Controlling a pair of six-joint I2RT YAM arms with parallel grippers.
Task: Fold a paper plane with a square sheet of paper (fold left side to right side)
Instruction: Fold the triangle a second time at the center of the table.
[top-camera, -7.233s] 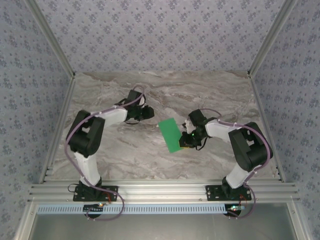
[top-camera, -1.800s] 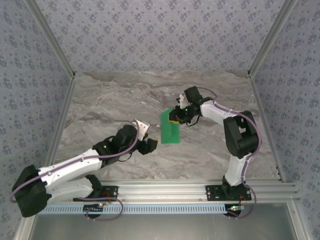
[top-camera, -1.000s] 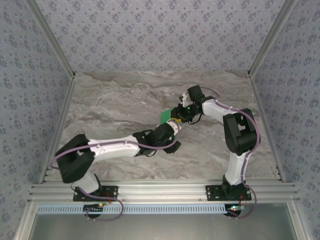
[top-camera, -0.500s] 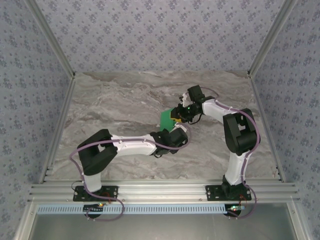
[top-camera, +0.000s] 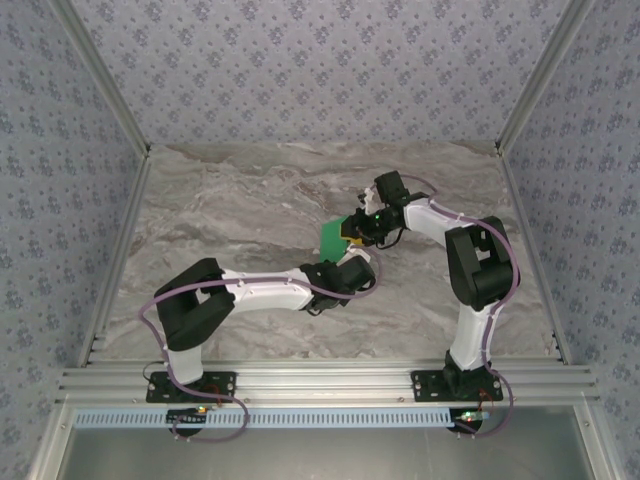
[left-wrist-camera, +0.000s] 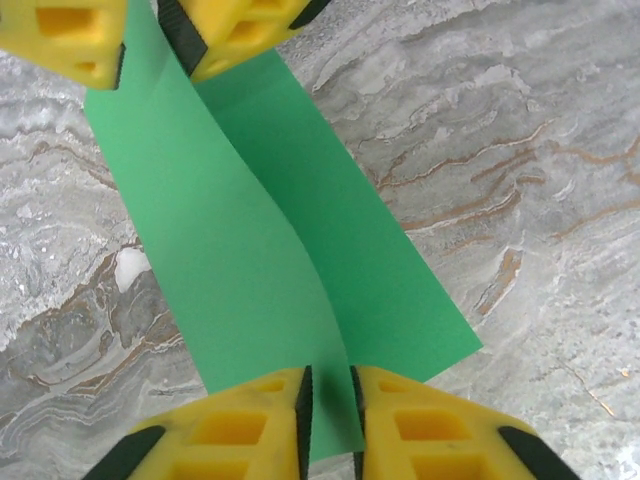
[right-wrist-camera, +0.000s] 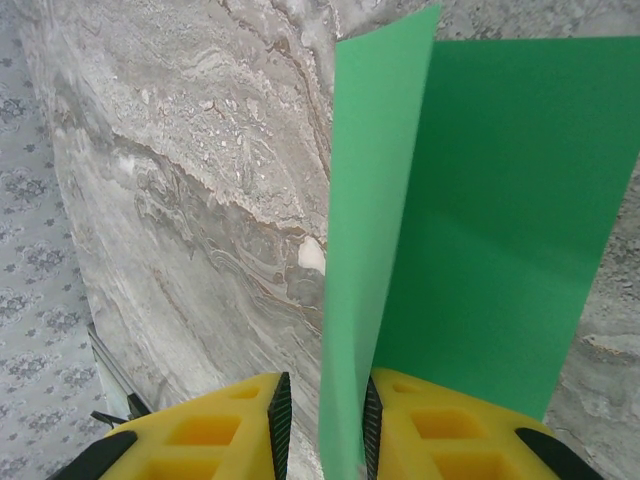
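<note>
In the middle of the marble table (top-camera: 220, 200), a little right of centre, the square sheet of paper (left-wrist-camera: 250, 260) lies with one half lifted and curling over the other. The left gripper (left-wrist-camera: 330, 400) is closing around the raised flap at its near end, jaws narrow on it. The right gripper (right-wrist-camera: 322, 420) is part open around the far end. I'd lower both ends together, match edge to edge, then press the crease.
</note>
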